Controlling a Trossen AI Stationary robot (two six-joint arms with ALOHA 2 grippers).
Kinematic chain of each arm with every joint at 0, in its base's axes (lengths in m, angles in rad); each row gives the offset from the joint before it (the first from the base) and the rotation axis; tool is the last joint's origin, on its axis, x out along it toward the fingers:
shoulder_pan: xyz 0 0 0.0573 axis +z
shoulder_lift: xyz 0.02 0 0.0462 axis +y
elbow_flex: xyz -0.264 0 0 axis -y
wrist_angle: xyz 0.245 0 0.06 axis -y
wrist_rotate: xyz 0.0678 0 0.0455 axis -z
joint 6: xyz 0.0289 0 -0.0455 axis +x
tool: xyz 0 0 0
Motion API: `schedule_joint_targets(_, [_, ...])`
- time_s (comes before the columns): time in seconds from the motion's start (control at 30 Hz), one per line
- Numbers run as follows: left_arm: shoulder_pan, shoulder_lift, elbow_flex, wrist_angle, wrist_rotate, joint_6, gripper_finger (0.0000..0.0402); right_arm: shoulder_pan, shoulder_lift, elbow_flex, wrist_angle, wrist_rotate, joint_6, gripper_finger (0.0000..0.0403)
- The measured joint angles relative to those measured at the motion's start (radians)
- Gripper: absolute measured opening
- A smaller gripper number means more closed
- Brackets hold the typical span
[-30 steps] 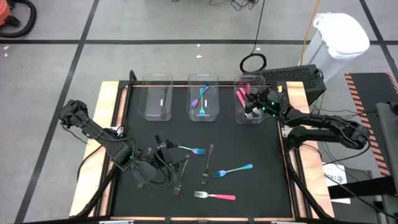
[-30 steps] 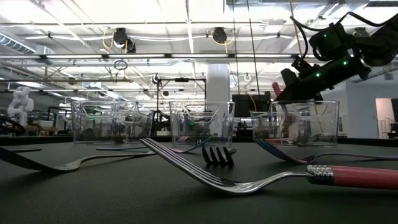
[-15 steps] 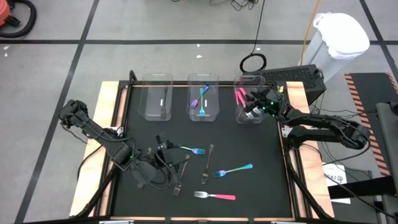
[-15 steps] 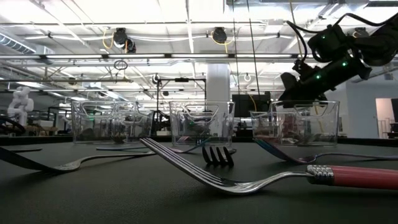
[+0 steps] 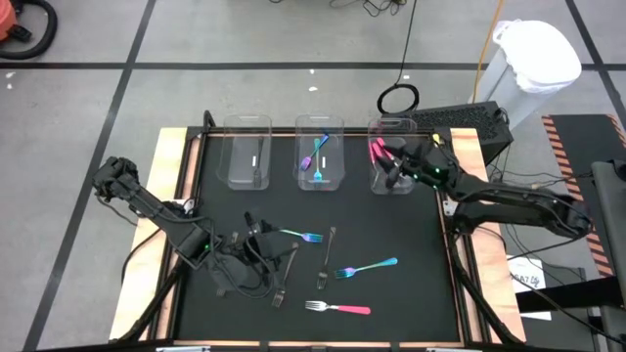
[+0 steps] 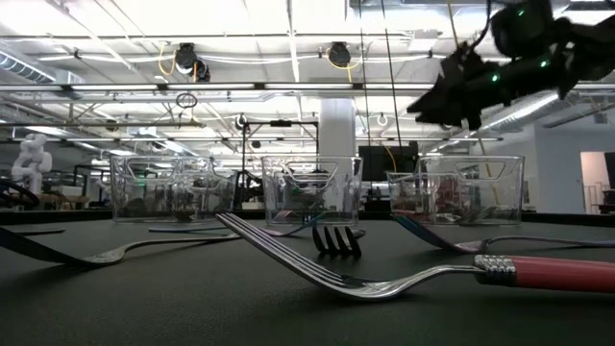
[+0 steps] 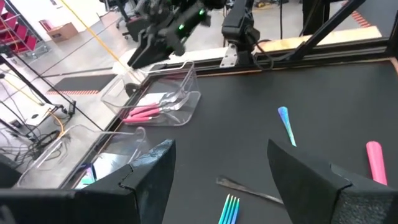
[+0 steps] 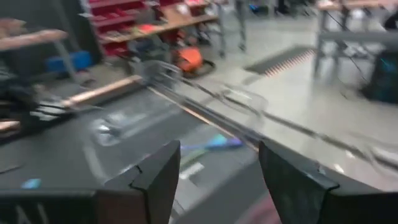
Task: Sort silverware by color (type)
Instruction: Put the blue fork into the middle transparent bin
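Loose forks lie flat on the black mat: a teal fork (image 5: 301, 236), two dark forks (image 5: 328, 259) (image 5: 284, 279), a blue-teal fork (image 5: 368, 266) and a pink-handled fork (image 5: 338, 309). Pink forks (image 7: 146, 112) lie in the right clear bin (image 5: 391, 181), and blue-teal forks (image 5: 318, 154) lie in the middle bin. My right gripper (image 5: 384, 168) hangs open above the right bin with nothing between its fingers (image 8: 155, 180). My left gripper (image 5: 260, 238) hovers open over the mat by the teal fork's handle; that fork's tines (image 7: 230, 208) show below its gap.
The left clear bin (image 5: 247, 176) stands at the far left of the row. Wooden rails (image 5: 176, 196) border the mat. A dark box (image 5: 465, 119) and a white bin (image 5: 533, 59) stand beyond the table's far right corner. Cables lie by my left arm (image 5: 235, 274).
My right gripper has risen from inside the right bin to above its rim and swung toward the table's left. The pink fork end seen at its fingers a second ago is gone from them; it has let go. My left arm has kept still.
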Motion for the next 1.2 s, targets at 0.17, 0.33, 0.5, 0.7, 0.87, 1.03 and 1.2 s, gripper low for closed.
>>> schedule_joint_targets(0.17, [0.020, 0.000, -0.008, -0.003, 0.000, -0.001, 0.0255, 0.148, -0.083, 0.000, -0.038, -0.004, -0.025, 0.0213])
schedule_joint_targets(0.33, [0.058, 0.021, -0.008, -0.004, -0.002, -0.002, 0.0255, 0.333, -0.103, 0.000, -0.073, -0.004, -0.026, 0.0212])
schedule_joint_targets(0.5, [0.104, 0.059, -0.009, -0.003, 0.026, 0.001, 0.0255, 0.537, -0.099, 0.000, -0.069, 0.062, 0.001, 0.0212])
schedule_joint_targets(0.7, [0.157, 0.080, -0.009, 0.007, 0.127, 0.001, 0.0255, 0.754, -0.074, 0.000, -0.066, 0.216, 0.025, 0.0212])
schedule_joint_targets(0.87, [0.171, 0.081, -0.009, 0.028, 0.180, 0.001, 0.0255, 0.898, -0.007, 0.051, -0.121, 0.341, 0.045, 0.0212])
schedule_joint_targets(1.03, [0.171, 0.081, -0.009, 0.051, 0.209, 0.001, 0.0255, 0.984, 0.116, 0.174, -0.221, 0.395, 0.044, 0.0212])
schedule_joint_targets(1.2, [0.171, 0.081, -0.009, 0.056, 0.239, 0.001, 0.0255, 1.024, 0.271, 0.300, -0.330, 0.394, 0.044, 0.0212])
